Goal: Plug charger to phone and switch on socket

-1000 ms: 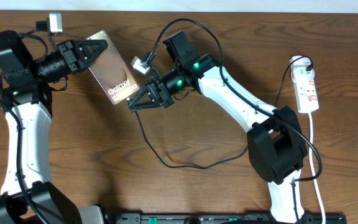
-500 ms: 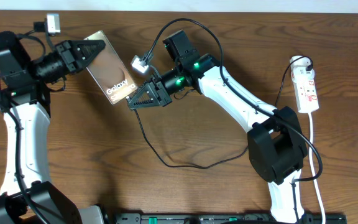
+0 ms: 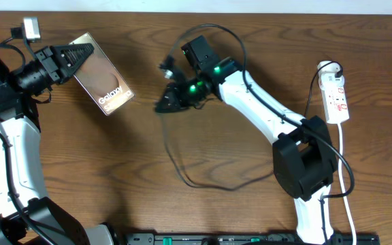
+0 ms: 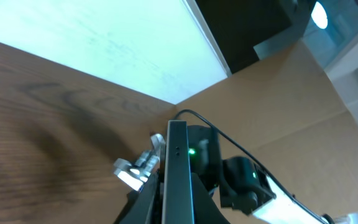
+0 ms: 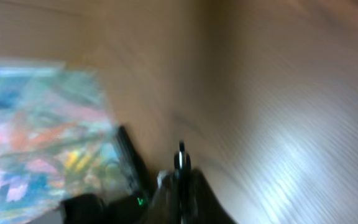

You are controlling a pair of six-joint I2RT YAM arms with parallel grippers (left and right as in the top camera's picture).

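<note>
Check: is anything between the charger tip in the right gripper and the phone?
Nothing visible does. Only bare table lies between the right gripper, shut on the charger, and the phone held in the left gripper.

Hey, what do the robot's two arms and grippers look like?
The left arm and right arm have white links, bulky black joints, black cables. The left gripper and right gripper are black tapering wedges. The right wrist shows green lights.
</note>
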